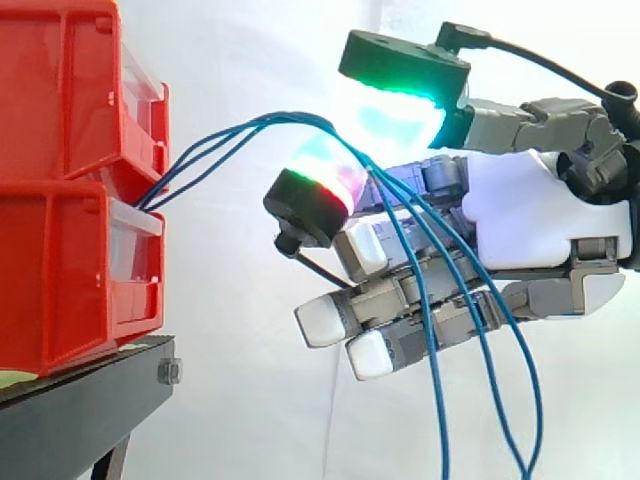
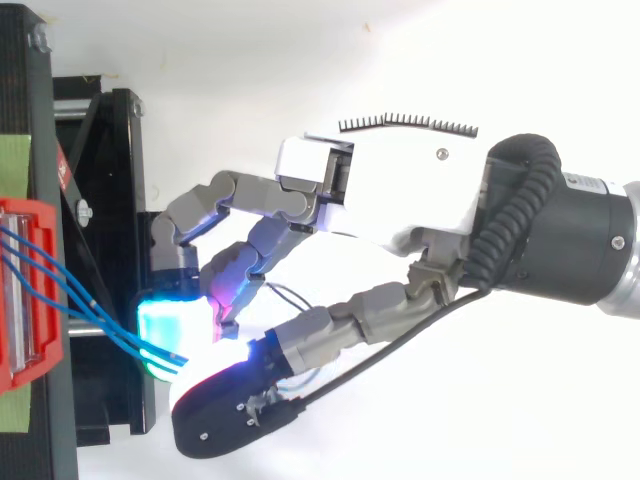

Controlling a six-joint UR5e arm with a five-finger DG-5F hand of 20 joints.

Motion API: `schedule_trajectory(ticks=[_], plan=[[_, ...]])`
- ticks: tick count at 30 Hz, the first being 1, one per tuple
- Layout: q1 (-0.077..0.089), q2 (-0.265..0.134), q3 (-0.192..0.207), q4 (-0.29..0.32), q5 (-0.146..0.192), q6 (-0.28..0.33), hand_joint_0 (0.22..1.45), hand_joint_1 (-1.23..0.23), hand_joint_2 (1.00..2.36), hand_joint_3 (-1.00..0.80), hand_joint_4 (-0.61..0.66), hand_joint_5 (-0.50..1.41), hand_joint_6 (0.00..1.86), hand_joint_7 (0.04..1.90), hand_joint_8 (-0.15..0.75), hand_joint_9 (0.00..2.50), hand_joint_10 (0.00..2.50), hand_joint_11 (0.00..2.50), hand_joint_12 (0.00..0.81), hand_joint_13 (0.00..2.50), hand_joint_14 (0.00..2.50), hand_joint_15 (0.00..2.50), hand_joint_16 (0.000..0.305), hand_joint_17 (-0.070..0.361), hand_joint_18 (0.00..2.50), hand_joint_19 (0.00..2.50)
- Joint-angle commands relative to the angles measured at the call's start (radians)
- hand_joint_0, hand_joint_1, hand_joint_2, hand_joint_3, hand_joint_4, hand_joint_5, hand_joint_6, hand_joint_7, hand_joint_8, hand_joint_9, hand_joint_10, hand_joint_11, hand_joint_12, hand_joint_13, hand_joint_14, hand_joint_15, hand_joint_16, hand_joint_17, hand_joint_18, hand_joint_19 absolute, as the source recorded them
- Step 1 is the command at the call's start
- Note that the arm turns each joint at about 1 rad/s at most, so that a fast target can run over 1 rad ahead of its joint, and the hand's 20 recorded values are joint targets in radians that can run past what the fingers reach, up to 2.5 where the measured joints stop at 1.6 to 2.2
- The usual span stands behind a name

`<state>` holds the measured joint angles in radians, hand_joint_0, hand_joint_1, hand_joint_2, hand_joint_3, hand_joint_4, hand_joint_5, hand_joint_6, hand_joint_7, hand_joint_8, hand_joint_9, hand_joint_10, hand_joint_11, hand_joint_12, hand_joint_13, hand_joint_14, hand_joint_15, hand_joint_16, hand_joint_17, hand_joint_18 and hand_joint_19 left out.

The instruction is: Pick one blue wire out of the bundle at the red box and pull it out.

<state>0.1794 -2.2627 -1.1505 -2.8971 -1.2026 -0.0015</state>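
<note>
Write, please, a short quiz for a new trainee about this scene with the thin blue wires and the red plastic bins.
1. True or false: the thin blue wires come out of the stacked red plastic bins.
2. What do the bins stand on? A) a white shelf B) a black stand C) a wooden box
3. In the side view, how many blue wires hang down past the robot's hand?
Key: 1 true; 2 B; 3 three.
</note>
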Motion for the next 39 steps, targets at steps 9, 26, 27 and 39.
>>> schedule_trajectory(ticks=[9,26,27,39], plan=[[0.0,0.0,0.0,0.004,-0.002,0.0,0.62,-0.68,1.01,-0.41,0.18,-0.18,0.91,1.16,0.308,0.84,0.01,0.47,0.414,0.78,0.02,0.45,0.057,0.128,0.67,0.49],[0.0,0.0,0.0,0.006,-0.002,0.002,0.63,-0.71,1.0,0.04,0.05,-0.19,0.95,1.11,0.331,0.83,0.01,0.38,0.456,0.8,0.01,0.43,0.068,0.153,0.71,0.45],[0.0,0.0,0.0,0.006,-0.002,0.002,0.63,-0.72,1.01,-0.01,0.07,-0.19,0.94,1.11,0.328,0.82,0.01,0.39,0.45,0.79,0.01,0.42,0.066,0.149,0.7,0.46],[0.0,0.0,0.0,0.006,-0.002,0.011,0.63,-0.74,1.0,-0.43,0.11,-0.16,0.91,1.22,0.283,0.92,0.01,0.36,0.402,0.8,0.01,0.4,0.057,0.127,0.69,0.47]])
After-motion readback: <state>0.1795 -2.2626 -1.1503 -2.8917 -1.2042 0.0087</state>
